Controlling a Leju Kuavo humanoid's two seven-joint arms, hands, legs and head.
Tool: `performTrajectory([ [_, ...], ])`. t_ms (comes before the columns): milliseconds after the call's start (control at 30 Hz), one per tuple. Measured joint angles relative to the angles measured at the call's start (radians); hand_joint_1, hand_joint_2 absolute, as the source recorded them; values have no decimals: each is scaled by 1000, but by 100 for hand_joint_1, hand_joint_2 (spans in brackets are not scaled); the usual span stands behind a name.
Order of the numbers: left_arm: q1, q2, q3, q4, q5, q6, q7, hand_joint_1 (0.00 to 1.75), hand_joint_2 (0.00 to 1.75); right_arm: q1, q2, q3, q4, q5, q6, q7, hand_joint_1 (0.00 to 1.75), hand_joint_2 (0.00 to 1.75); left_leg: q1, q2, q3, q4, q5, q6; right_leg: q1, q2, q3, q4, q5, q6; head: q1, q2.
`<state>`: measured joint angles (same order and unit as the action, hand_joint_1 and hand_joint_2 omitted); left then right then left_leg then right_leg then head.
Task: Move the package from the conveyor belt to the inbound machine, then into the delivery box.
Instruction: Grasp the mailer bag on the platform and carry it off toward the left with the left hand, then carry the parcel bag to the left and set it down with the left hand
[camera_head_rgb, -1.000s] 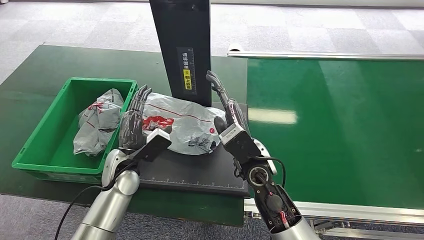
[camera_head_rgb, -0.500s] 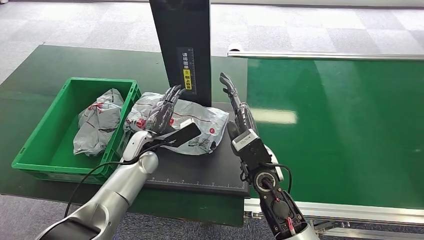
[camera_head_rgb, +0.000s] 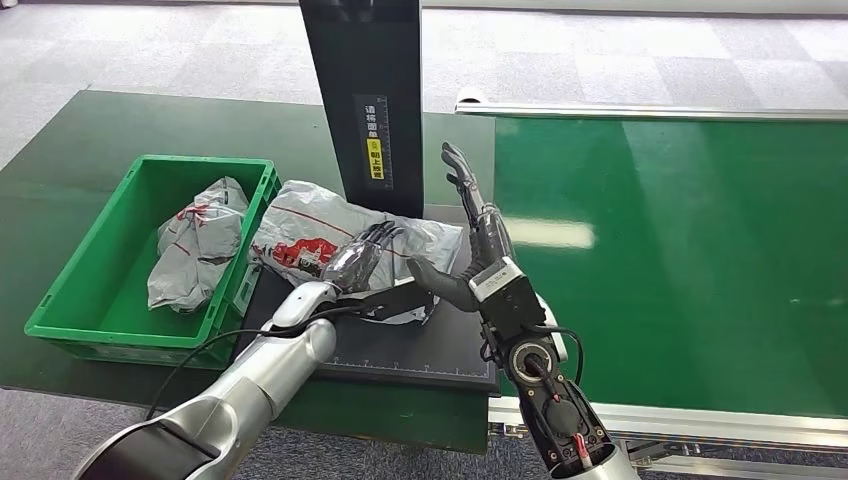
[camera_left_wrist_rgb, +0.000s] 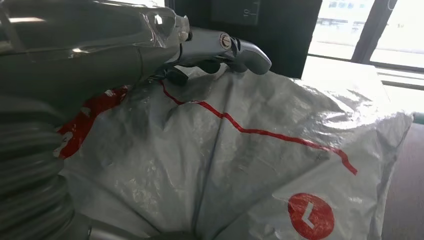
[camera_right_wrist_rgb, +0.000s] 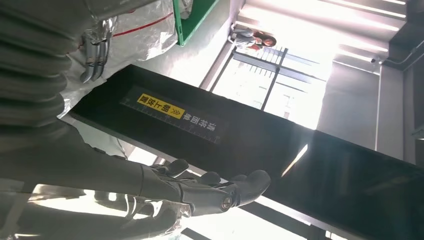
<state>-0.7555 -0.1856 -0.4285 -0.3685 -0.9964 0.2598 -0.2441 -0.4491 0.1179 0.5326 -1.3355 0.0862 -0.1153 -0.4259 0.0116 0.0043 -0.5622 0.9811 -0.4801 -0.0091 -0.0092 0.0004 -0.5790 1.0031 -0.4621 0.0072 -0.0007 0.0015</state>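
Observation:
The grey package (camera_head_rgb: 310, 225) with red markings lies on the inbound machine's black platform (camera_head_rgb: 400, 345). Its left end reaches the rim of the green delivery box (camera_head_rgb: 60, 290). My left hand (camera_head_rgb: 358, 262) rests on top of the package's right part, fingers laid over the crinkled plastic (camera_left_wrist_rgb: 250, 165). In the left wrist view that hand (camera_left_wrist_rgb: 100, 50) lies flat on the bag with no fold pinched. My right hand (camera_head_rgb: 482, 240) stands just right of the package, fingers up and thumb spread towards it, holding nothing. The right wrist view has this hand (camera_right_wrist_rgb: 190, 187) below the machine's dark column (camera_right_wrist_rgb: 200, 135).
A second grey package (camera_head_rgb: 195, 250) lies inside the green box. The machine's black column (camera_head_rgb: 365, 90) rises right behind the package. The green conveyor belt (camera_head_rgb: 680, 250) runs along the right. A dark green table (camera_head_rgb: 80, 130) carries box and machine.
My left hand has swung from the package's left end across to its right part. The package stayed about where it was. My right hand drew slightly right and spread its thumb.

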Motion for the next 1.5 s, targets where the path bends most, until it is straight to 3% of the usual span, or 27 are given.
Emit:
performTrajectory([
  [67,-7,0,-15,9,-20,-8,10,72,175,0,0,0,0,-6,0,-6,0,175,0,0,0,0,0,0,0,0,1,0,0,0,0,0],
  [133,-11,0,-28,17,-33,-9,11,159,175,0,0,0,0,-11,0,-11,0,175,0,0,1,0,0,0,0,0,1,0,0,0,0,0],
  [200,-11,1,-38,23,-37,0,8,175,175,0,0,0,1,-14,0,-17,0,175,0,-1,1,0,0,0,0,0,1,0,0,0,0,0],
  [567,-6,2,-57,33,-44,121,-35,175,175,-4,0,-1,3,-23,-6,-25,0,175,0,-1,1,0,0,0,0,0,0,0,0,0,0,0],
  [800,16,-5,-51,-10,42,323,-165,175,175,-3,0,-13,3,-19,-37,-24,0,175,0,0,-1,0,0,0,0,0,-1,0,0,0,0,0],
  [933,39,2,-19,-160,147,405,-237,175,175,10,-1,-28,-2,-6,-67,-24,0,175,0,0,-1,0,0,0,0,0,-1,0,0,0,0,0],
  [1133,107,72,31,-656,225,406,-187,175,175,54,-14,-65,-28,6,-103,-29,0,175,0,0,-2,0,0,0,0,0,-2,0,0,0,0,0],
  [1267,141,122,72,-902,213,430,-161,175,175,71,-22,-84,-35,8,-110,-32,0,175,0,1,-2,0,0,0,0,0,-2,0,0,0,0,0],
  [1400,131,163,142,-960,156,416,-74,175,175,81,-23,-91,-45,16,-109,-34,0,175,0,1,-2,0,1,0,0,0,-2,0,0,0,0,0],
  [1500,77,204,210,-861,56,397,21,175,175,92,-23,-92,-57,20,-103,-34,0,175,0,1,-1,0,2,0,0,0,-2,0,0,0,0,0],
])
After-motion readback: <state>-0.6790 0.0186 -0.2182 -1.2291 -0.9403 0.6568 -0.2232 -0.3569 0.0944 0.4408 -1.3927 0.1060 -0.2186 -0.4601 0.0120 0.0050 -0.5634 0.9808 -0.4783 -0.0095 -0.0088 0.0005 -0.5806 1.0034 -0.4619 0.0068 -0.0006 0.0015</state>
